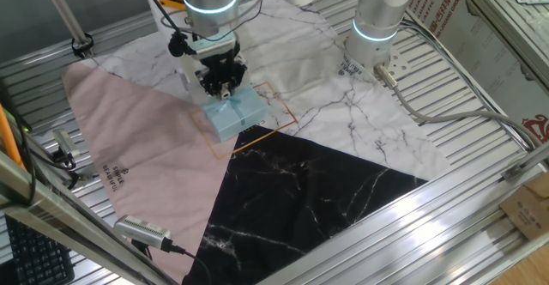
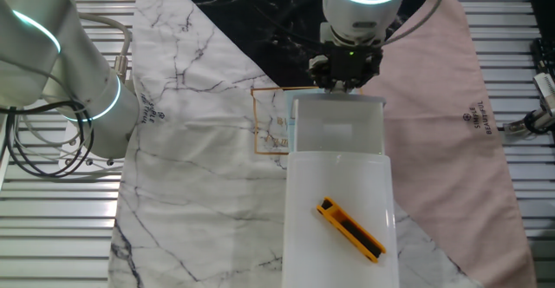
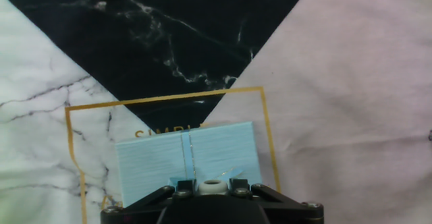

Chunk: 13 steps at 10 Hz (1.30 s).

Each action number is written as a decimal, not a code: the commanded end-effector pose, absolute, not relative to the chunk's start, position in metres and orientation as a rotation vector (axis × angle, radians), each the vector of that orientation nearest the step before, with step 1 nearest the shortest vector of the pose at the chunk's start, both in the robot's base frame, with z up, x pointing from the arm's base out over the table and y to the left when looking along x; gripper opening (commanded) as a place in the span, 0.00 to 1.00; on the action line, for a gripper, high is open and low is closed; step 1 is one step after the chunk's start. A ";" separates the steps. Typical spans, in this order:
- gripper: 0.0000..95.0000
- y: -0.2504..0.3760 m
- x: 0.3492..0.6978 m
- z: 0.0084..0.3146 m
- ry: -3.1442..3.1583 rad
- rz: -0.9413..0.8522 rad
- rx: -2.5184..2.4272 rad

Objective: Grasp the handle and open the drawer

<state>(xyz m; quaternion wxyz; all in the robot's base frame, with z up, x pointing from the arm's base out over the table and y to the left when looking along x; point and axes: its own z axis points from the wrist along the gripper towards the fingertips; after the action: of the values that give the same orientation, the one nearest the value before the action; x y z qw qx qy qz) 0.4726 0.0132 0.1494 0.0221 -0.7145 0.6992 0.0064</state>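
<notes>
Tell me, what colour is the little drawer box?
White; the drawer shows best in a fixed camera's view.

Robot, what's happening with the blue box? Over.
Gripper at white drawer, over light-blue box, jaw state unclear. Handle right at the fingers. Nothing blocking.

Gift box: light-blue, matt, fine ribbed lines across the top, looks like plastic or card, can't tell which. Handle (image 3: 213, 183): pale, small, slightly shiny w/ a clear glossy film bit beside it. Tool (image 1: 221, 82): black matt plastic/metal w/ screw heads. Mat (image 1: 300, 191): smooth, marble-print in 3 zones, black semi-gloss, white veined, pink matt, plus thin gold line print. Surface (image 1: 480, 160): bare ribbed aluminium, dull sheen. White box (image 2: 340, 210): translucent frosted plastic, smooth. Arm (image 2: 364, 2): glossy silver-white shell.
</notes>
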 end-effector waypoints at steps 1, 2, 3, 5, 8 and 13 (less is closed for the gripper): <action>0.00 0.013 0.473 0.149 2.183 0.018 -2.202; 0.00 0.013 0.473 0.149 2.189 0.018 -2.195; 0.00 0.013 0.473 0.149 2.200 0.014 -2.185; 0.00 0.013 0.473 0.149 2.258 -0.002 -2.137; 0.00 0.013 0.473 0.149 2.265 -0.027 -2.129; 0.00 0.014 0.474 0.148 2.255 -0.019 -2.130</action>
<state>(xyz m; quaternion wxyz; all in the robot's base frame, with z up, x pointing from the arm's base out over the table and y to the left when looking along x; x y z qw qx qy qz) 0.4748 0.0146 0.1488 0.0192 -0.6864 0.7270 -0.0066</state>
